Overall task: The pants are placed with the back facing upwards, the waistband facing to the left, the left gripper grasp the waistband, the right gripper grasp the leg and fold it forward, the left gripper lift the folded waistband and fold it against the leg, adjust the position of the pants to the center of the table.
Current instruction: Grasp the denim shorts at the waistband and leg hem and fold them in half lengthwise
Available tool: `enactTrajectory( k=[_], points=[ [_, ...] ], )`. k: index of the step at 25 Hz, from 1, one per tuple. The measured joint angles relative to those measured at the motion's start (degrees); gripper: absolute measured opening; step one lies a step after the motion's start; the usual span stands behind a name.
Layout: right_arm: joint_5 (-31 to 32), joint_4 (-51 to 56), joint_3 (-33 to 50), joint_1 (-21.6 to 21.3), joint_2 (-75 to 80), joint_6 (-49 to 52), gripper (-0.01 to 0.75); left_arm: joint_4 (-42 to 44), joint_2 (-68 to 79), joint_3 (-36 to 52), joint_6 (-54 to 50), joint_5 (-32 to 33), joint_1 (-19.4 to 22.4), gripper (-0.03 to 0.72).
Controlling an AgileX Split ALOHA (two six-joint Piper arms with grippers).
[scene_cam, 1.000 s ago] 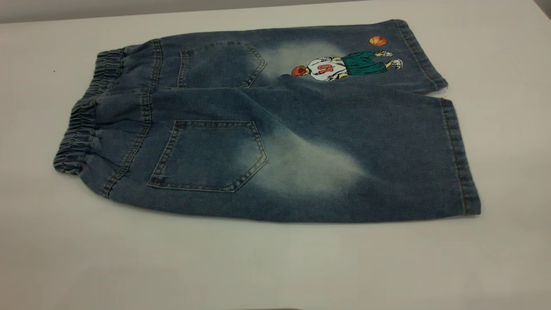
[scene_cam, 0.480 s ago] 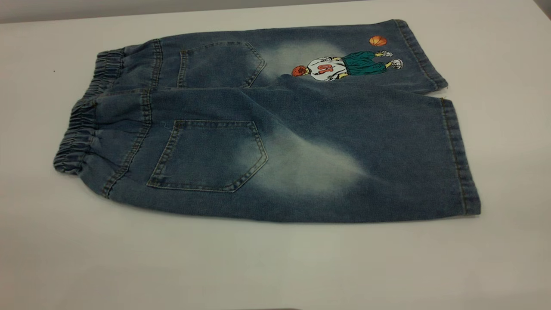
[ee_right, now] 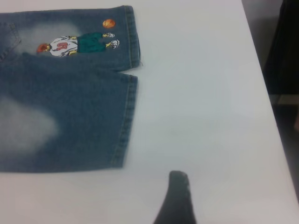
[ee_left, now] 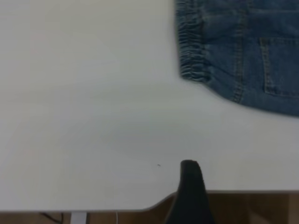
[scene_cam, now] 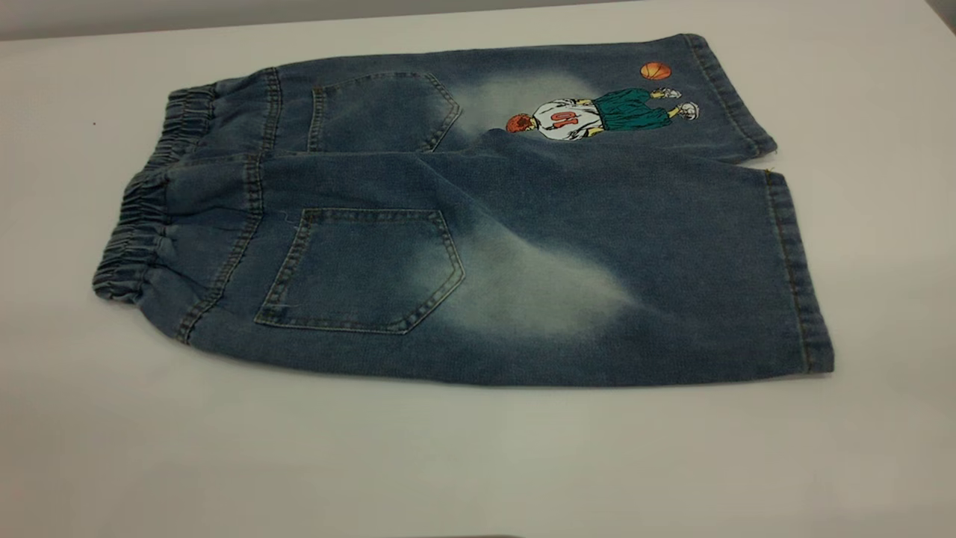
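The pants (scene_cam: pixel 478 224) lay flat on the bench (scene_cam: pixel 478 463), unmoved since a second earlier, both grippers well clear of the denim, their finger positions impossible to tell.

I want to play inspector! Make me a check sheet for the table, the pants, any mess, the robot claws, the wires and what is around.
Surface: the table is plain white-grey; one tiny dark speck near its left side.
Job's things: the pants lie flat, back pockets up, not folded. The waistband points left. The leg lies nearest the camera; the cartoon print is on the far leg.
Clutter: nothing seen.
Grippers: only one dark fingertip shows of the left gripper, at the table's edge, off the waistband, and of the right gripper, off the leg's hem. Neither touches the pants.
Cables: a dark cable on the floor below the table's edge.
Surroundings: wood-coloured floor below the table's edge.
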Motion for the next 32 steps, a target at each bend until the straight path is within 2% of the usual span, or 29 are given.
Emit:
enactTrajectory(
  k=[6, 15, 23, 32],
  points=[
    [-1.39, 0.26, -5.84, 0.00, 7.68, 0.74, 0.592, 4.97, 11.14, -5.01, -7.34, -0.35, 0.00, 0.512],
    [-5.52, 2.40, -19.31, 0.00, 31.69, 1.06, 0.588, 4.73, 42.93, -16.73, -9.74, -16.00, 0.00, 0.512],
    [-9.70, 6.49, -20.35, 0.00, 45.37, 0.06, 0.587, 4.31, 66.16, -21.63, -12.64, -28.56, 0.00, 0.512],
    [-11.44, 8.21, -20.35, 0.00, 49.01, -1.82, 0.587, 3.82, 88.68, -24.65, -12.81, -32.33, 0.00, 0.512]
  ],
)
